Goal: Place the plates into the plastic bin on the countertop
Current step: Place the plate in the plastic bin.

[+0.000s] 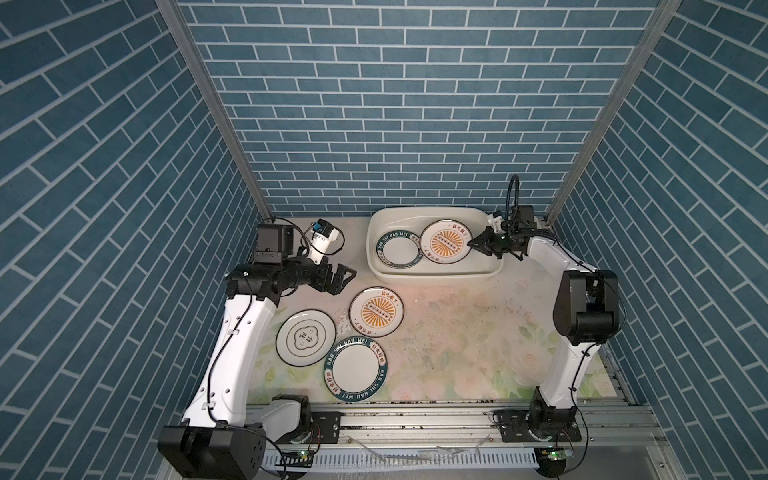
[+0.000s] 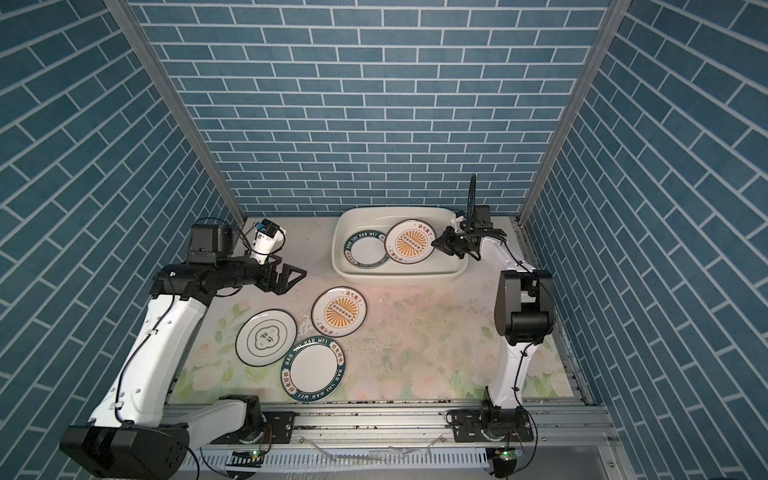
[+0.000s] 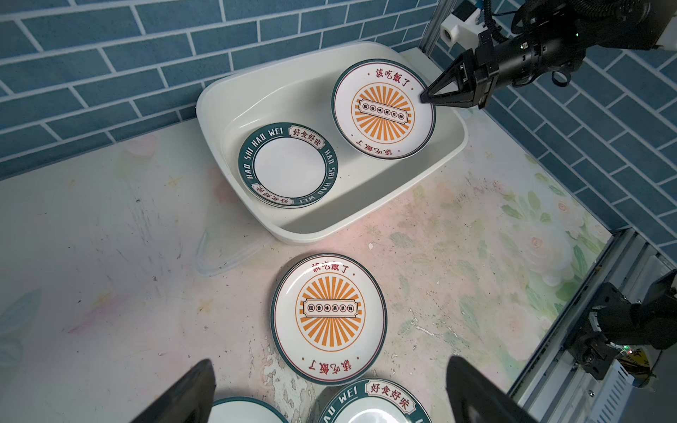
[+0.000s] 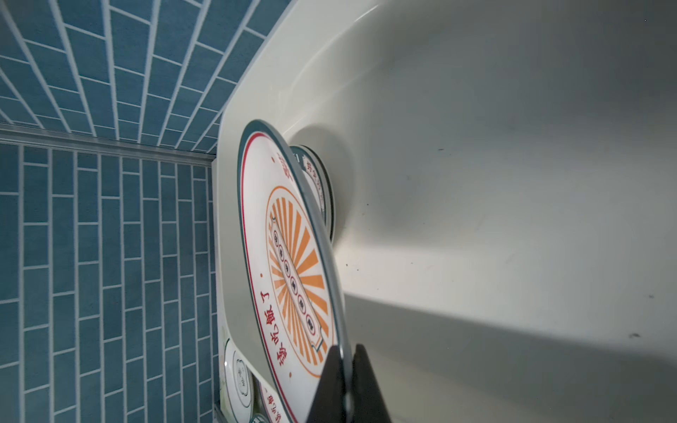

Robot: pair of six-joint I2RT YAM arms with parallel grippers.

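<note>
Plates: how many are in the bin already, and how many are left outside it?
Done: a teal-rimmed plate lies flat in the bin, perhaps on another. In hand: the right gripper is shut on a sunburst plate, held over the bin. Left: three on the countertop: a second sunburst plate, a cloud plate, a lettered plate.

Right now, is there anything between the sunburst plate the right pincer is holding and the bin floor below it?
Nothing visible. The right pincer grips the sunburst plate by its rim above the plastic bin, and the floor beneath looks bare. The teal-lettered plates lie at the bin's other end, their edge close by.
</note>
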